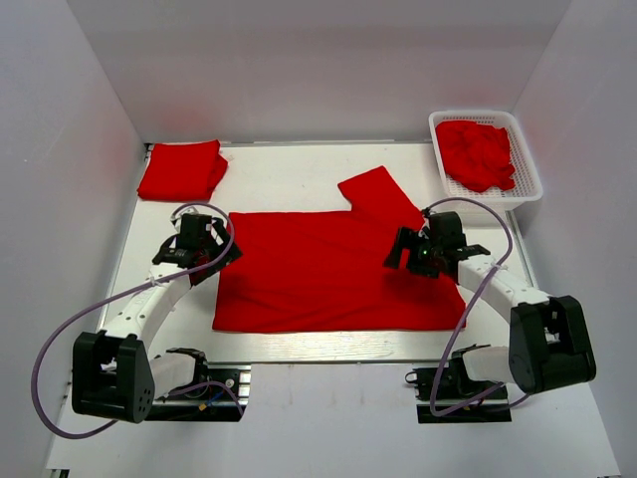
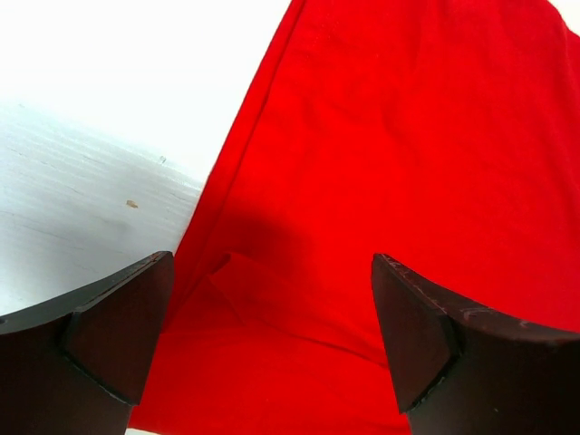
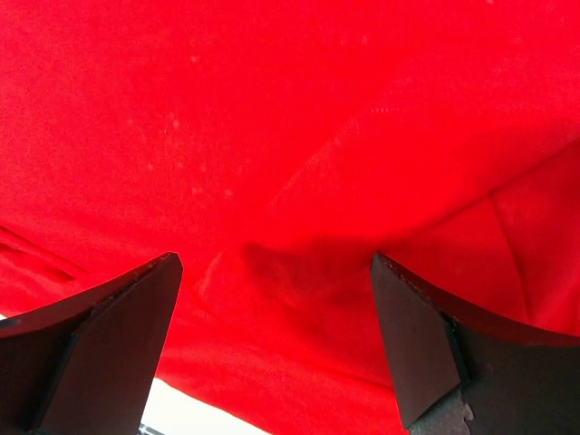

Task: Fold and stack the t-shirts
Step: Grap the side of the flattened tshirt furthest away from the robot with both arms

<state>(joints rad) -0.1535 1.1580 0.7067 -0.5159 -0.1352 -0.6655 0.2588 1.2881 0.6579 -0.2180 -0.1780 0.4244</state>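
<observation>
Over spread t-shirt [image 1: 328,279] | left pincer [image 2: 272,263] wide apart, empty | right pincer [image 3: 272,263] wide apart, empty

The left hand [image 2: 272,340] hangs with fingers spread over the red t-shirt's [image 2: 408,163] edge on the white table [image 2: 91,136].

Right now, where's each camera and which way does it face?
Top external: above, behind the bases, facing down on table, spread t-shirt, folded t-shirt, basket; both arms show.
Left wrist: on left arm, facing down at that shirt's edge; open jaws show.
Right wrist: on right arm, down at the same shirt; open jaws show.
Shared: the spread t-shirt.
</observation>
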